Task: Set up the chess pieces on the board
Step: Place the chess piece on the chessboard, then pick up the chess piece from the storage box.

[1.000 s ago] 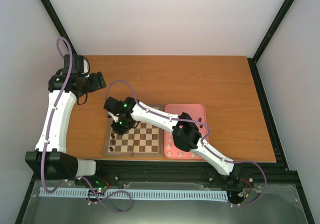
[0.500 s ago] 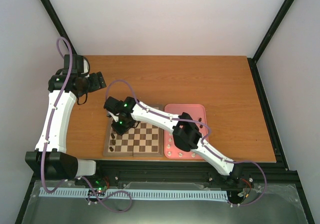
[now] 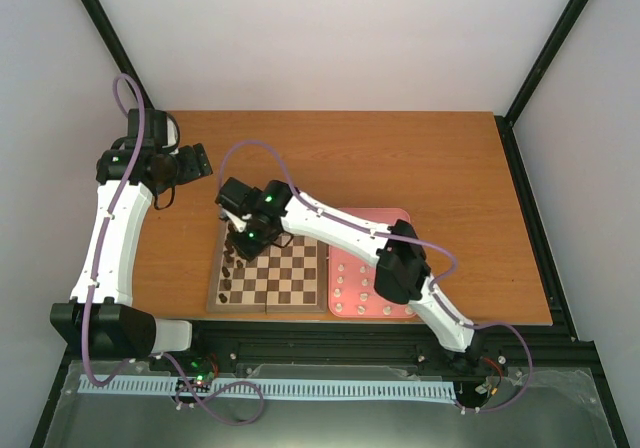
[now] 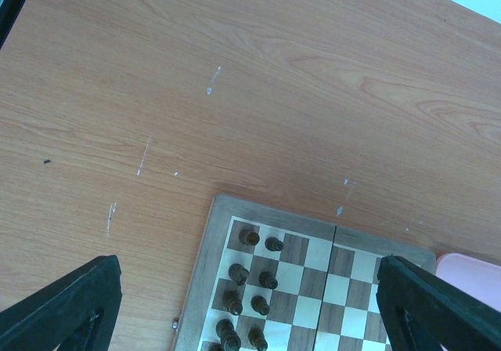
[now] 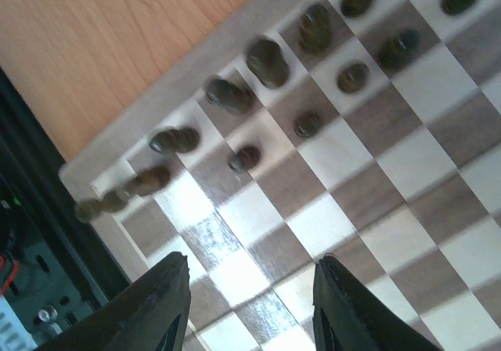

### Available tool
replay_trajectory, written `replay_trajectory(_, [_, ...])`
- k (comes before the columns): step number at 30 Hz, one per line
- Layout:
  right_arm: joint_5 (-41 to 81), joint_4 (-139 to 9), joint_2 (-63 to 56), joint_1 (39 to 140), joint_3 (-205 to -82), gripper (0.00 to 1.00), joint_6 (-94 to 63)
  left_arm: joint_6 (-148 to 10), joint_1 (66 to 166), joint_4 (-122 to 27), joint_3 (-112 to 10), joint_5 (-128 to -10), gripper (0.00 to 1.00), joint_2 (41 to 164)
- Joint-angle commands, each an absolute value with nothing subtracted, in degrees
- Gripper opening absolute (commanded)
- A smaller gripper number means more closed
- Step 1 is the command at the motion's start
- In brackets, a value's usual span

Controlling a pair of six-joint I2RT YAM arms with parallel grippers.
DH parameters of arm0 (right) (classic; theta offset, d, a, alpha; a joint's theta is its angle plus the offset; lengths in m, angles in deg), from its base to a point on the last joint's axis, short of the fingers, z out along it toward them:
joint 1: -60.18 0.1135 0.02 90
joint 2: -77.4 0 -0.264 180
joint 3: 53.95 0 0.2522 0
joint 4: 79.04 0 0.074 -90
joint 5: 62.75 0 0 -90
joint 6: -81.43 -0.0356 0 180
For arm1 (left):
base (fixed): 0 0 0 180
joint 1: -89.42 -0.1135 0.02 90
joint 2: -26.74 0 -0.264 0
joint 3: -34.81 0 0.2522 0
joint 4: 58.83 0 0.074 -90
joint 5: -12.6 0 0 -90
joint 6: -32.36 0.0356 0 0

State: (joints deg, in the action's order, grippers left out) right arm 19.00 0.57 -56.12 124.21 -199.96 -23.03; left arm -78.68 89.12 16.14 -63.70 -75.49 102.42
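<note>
- Directly under my right gripper [image 5: 250, 288], the board [image 5: 180, 77] shows bare squares. The fingers stand partly apart with nothing between them.
- Just beyond my fingertips, the dark brown pieces [image 5: 266, 61] stand in two files along the board's edge. That side looks mostly set, though the blur keeps me from counting them or checking their order.
- Well off to my elbow side, the cream-white pieces [image 3: 350, 288] sit in rows on the pink tray [image 3: 370, 212], none yet on the board. I judge the task roughly half done, with the whole pale side left.
- My forearm hides part of the tray, so I cannot tell if any dark pieces lie there.
- Room: the middle squares give free passage. The tight spots are the packed dark files and the table [image 3: 400, 158] edge with its black rail close behind them.
- My left gripper [image 3: 195, 160] hangs wide and empty over the table, well clear of the board's far corner.
</note>
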Motion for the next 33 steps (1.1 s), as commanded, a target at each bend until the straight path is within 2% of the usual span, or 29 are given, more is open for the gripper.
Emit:
replay_trajectory(1, [23.1,-0.2,-48.8,121.4,-190.3,0.43,-25.1,-78.6,89.3,15.9,-66.1,-75.6,1.00,101.9])
replay_trajectory(8, [29.0,-1.4,-36.2,110.7,-170.5,0.46,-28.1,-78.7,89.3,15.8,-66.1,-75.4,1.00,102.0])
replay_trajectory(16, [29.4,-4.6,-25.8,101.4,-149.3,0.47,-30.4,-78.7,89.3,15.6,-66.1,-75.4,1.00,102.7])
replay_trajectory(25, [30.0,-7.5,-23.8,97.1,-139.8,0.48,-31.3,-78.6,89.3,15.7,-66.1,-75.4,1.00,103.4])
replay_trajectory(33, [29.6,-9.8,-24.2,94.4,-136.7,0.48,-30.1,-78.6,89.3,15.7,-66.3,-75.5,1.00,104.2])
